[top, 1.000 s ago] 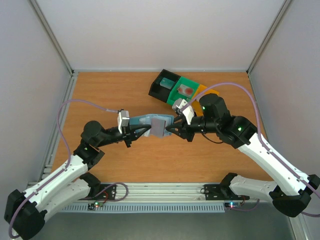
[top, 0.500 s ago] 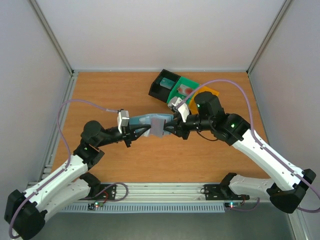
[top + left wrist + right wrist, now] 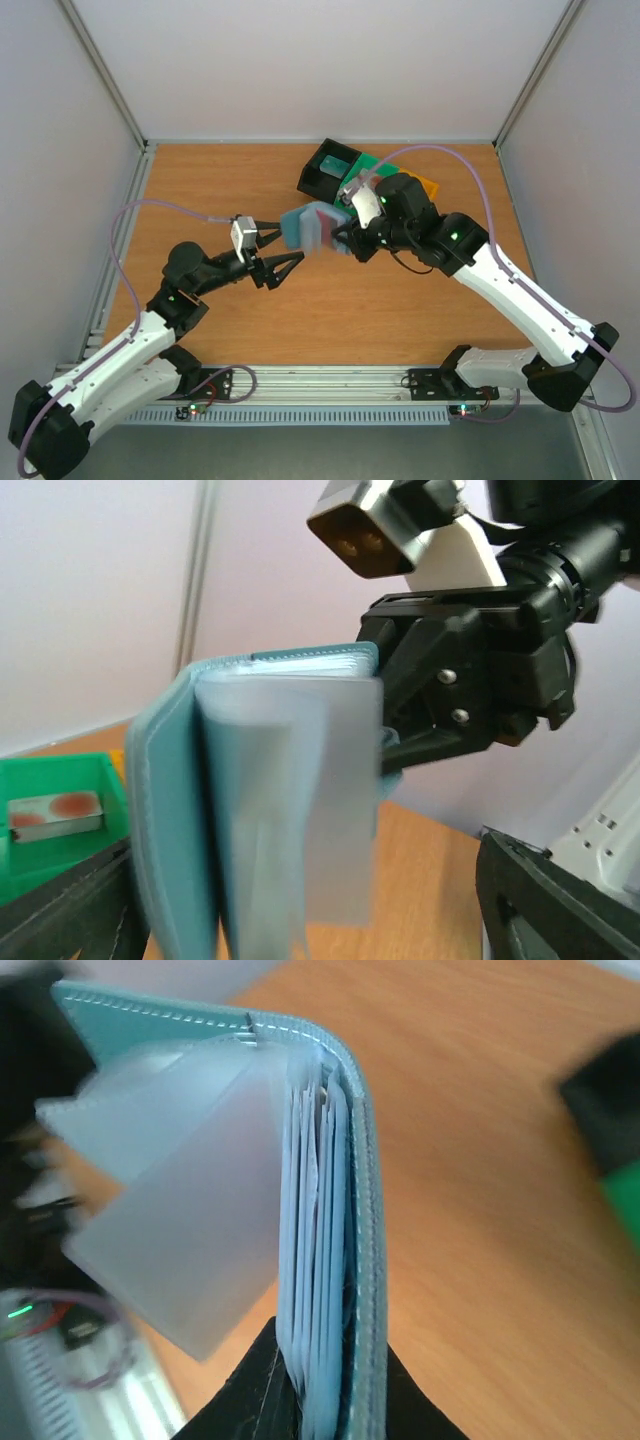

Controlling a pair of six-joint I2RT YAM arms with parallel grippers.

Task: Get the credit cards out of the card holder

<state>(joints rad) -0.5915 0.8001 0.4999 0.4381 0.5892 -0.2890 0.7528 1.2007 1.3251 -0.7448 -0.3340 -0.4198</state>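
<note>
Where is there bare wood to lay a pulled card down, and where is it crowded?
Free: the far-left corner of the table, between the left wall and the bins; the near middle strip between the left arm and right arm. Crowded: the centre, where the right pincer grips the card holder beside the open left pincer, with the bins behind.

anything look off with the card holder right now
The card holder is held upright by one edge in the right gripper alone, its frosted inner sleeves splayed out loose. The left gripper stands open next to it, holding nothing.
</note>
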